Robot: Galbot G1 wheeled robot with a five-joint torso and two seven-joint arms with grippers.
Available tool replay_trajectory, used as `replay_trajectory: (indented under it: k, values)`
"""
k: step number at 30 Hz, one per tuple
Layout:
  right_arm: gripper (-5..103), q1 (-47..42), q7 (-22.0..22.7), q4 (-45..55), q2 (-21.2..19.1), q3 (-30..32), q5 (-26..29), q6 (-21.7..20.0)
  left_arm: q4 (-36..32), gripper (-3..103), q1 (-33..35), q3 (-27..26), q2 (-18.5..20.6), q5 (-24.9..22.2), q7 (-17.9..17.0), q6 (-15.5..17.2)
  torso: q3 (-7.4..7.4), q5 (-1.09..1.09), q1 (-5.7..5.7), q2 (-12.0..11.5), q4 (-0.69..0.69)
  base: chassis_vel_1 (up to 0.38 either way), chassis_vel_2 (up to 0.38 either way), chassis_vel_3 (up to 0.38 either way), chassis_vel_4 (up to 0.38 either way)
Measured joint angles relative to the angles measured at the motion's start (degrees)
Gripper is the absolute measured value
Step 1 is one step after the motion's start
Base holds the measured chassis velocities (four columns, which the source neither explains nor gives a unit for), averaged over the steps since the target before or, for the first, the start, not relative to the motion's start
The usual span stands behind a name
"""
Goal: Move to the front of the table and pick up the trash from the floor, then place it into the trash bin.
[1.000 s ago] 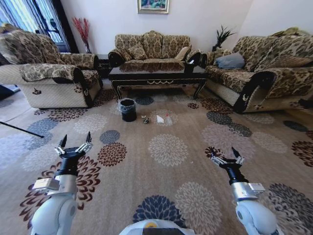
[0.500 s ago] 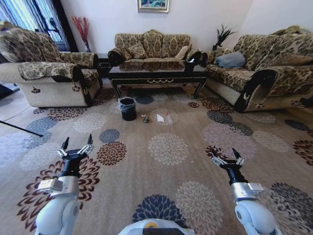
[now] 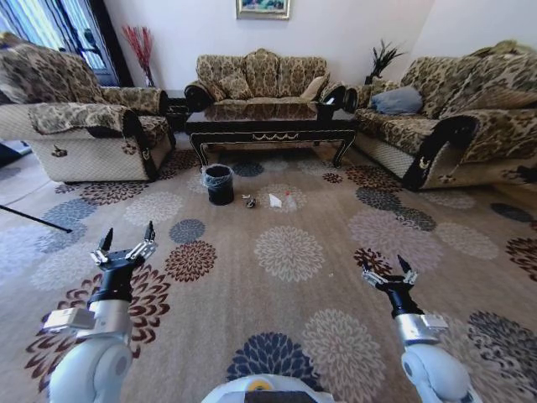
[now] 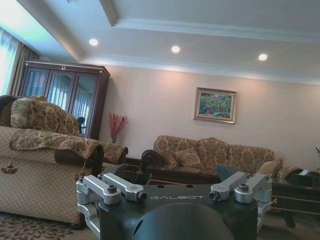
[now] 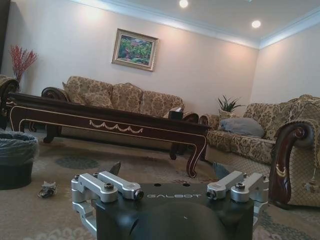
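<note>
The dark glossy table (image 3: pixel 270 128) stands far ahead in front of the back sofa. On the carpet before it sits the black lined trash bin (image 3: pixel 219 185). Right of the bin lies the trash: a dark wrapper (image 3: pixel 249 203), a white folded paper (image 3: pixel 274 201) and a small clear bottle (image 3: pixel 289 201). My left gripper (image 3: pixel 126 243) and right gripper (image 3: pixel 388 273) hover open and empty over the near carpet, far short of the trash. The right wrist view shows the table (image 5: pixel 110 122), the bin (image 5: pixel 17 155) and the wrapper (image 5: pixel 47 189) beyond the open right gripper (image 5: pixel 167 172).
Patterned sofas flank the carpet: an armchair (image 3: pixel 80 126) on the left, a long sofa (image 3: pixel 453 117) on the right, and another sofa (image 3: pixel 260 80) behind the table. A small black box (image 3: pixel 325 113) stands on the table. Flowered carpet (image 3: pixel 289 252) stretches between me and the trash.
The whole head view has shifted slightly, so the camera has moved a little. My left arm has swayed a bit. Both grippers stay open and empty.
</note>
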Motion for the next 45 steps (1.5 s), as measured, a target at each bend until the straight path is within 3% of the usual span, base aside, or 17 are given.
replay_trajectory:
  k: [7, 14, 21, 45]
  values:
    - [100, -0.11, 0.29, 0.33, 0.33, -0.05, 0.53, 1.04, 1.07, 100, 0.04, 0.55, -0.06, 3.09, -0.36, -1.24, -0.73, 0.00, 0.02, -0.72, 0.00, 0.000, 0.000, 0.000, 0.000]
    - [100, -0.51, -0.44, 0.01, 0.61, -0.13, 2.10, 5.45, 2.76, 100, 0.07, 1.02, -0.06, 5.21, -1.34, -1.23, -0.67, 0.00, -0.04, -0.73, -0.01, 0.000, 0.000, 0.000, 0.000]
    - [100, -0.03, -1.28, -0.78, 0.53, 0.11, 1.97, 6.75, 9.09, 100, -0.29, 1.72, 0.08, 9.96, -2.09, -0.49, -0.53, -0.02, -0.04, -0.57, 0.00, 0.000, 0.000, 0.000, 0.000]
    - [100, 1.82, -1.59, -3.10, -0.61, -0.91, 3.18, 7.32, 7.57, 100, 1.72, -0.03, 0.23, 9.89, -1.01, -1.32, -0.29, 0.00, 0.01, -0.28, -0.01, -0.058, 0.054, 0.060, -0.057]
